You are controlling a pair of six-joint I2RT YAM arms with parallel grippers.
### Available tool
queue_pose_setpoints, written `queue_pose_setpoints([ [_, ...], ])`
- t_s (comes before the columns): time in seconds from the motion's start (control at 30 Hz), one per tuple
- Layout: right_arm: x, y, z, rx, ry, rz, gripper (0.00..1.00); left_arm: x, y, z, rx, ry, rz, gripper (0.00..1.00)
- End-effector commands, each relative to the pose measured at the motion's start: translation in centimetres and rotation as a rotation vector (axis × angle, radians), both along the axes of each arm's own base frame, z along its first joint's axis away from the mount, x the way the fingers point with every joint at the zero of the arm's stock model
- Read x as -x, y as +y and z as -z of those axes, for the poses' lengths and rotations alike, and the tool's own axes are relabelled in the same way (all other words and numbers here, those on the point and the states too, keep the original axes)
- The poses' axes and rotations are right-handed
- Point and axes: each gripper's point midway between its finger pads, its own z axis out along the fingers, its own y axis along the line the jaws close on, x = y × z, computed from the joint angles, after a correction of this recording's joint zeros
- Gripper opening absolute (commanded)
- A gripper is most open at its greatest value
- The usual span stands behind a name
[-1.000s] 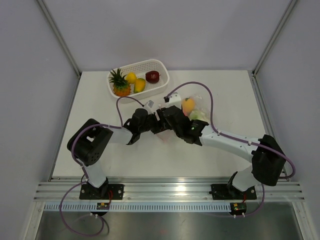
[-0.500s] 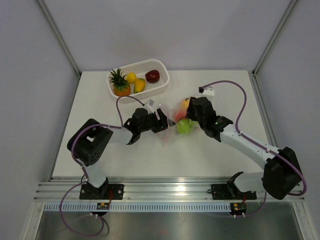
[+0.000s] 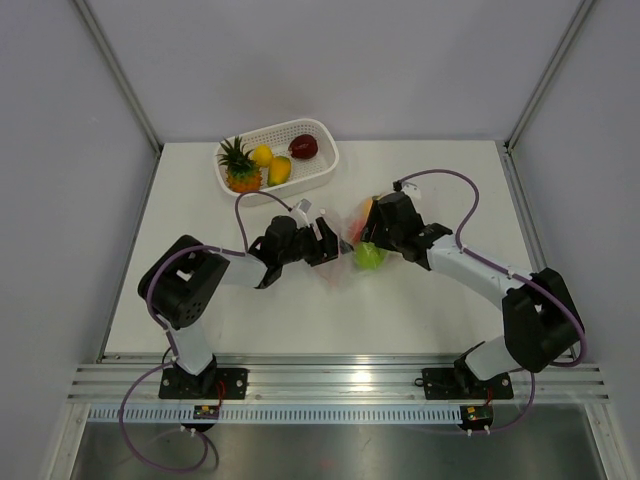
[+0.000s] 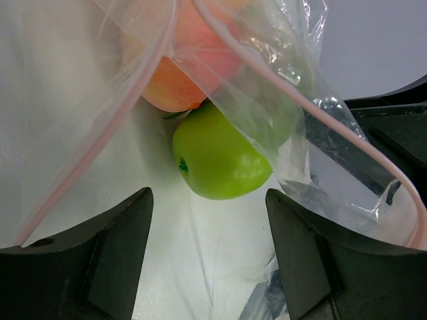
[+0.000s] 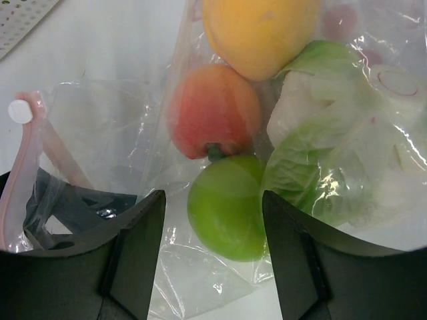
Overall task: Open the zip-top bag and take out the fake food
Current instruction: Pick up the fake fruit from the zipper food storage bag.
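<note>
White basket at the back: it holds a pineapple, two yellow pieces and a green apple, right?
Not quite. In the top view the white basket holds the pineapple, two yellow pieces and a dark red piece, not a green apple; the green apple is in the zip-top bag.

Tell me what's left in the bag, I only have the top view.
Observer: The right wrist view shows four pieces: green apple, red fruit, yellow fruit, cauliflower.
Operator: Is the zip open?
Observer: Yes, in the left wrist view its pink strips run apart, the apple between them.
Operator: Left gripper holding the apple?
Observer: No, its jaws stand apart, the apple just ahead, untouched.
</note>
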Motion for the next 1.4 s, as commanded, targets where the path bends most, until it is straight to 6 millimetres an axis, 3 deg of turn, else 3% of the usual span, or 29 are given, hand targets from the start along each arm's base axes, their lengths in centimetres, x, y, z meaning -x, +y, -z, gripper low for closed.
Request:
queue_pose_setpoints([
  [0.0, -0.3, 0.8, -2.0, -0.078, -0.005, 0.030, 0.67, -1.0, -1.3, -3.0, 0.061, -0.106, 0.030, 0.72],
  [0.13, -0.2, 0.1, -2.1, -0.085, -0.026, 0.063, 0.65, -1.2, -1.2, -2.8, 0.046, -0.106, 0.024, 0.72],
  [0.37, -0.3, -0.3, 0.5, -0.059, 0.050, 0.120, 0.57, -1.4, -1.3, -2.2, 0.040, -0.103, 0.027, 0.73],
  [0.7, 0.1, 1.7, 3.8, -0.121, 0.137, 0.090, 0.54, -1.5, -1.3, -1.3, 0.037, -0.085, 0.015, 0.73],
  [0.9, 0.3, 3.4, 4.6, -0.195, 0.178, 0.057, 0.52, -1.6, -1.6, -0.9, 0.042, -0.088, 0.015, 0.73],
  [1.07, 0.2, 3.3, 4.2, -0.202, 0.165, 0.067, 0.52, -1.2, -2.0, -0.6, 0.047, -0.076, 0.026, 0.74],
  [1.27, 0.1, 1.4, 0.0, -0.169, 0.038, 0.083, 0.55, -1.2, -1.8, -1.0, 0.034, -0.091, 0.019, 0.75],
  [1.37, 0.4, 0.7, -1.1, -0.134, 0.020, 0.075, 0.58, -1.3, -1.9, -1.2, 0.034, -0.093, 0.023, 0.76],
])
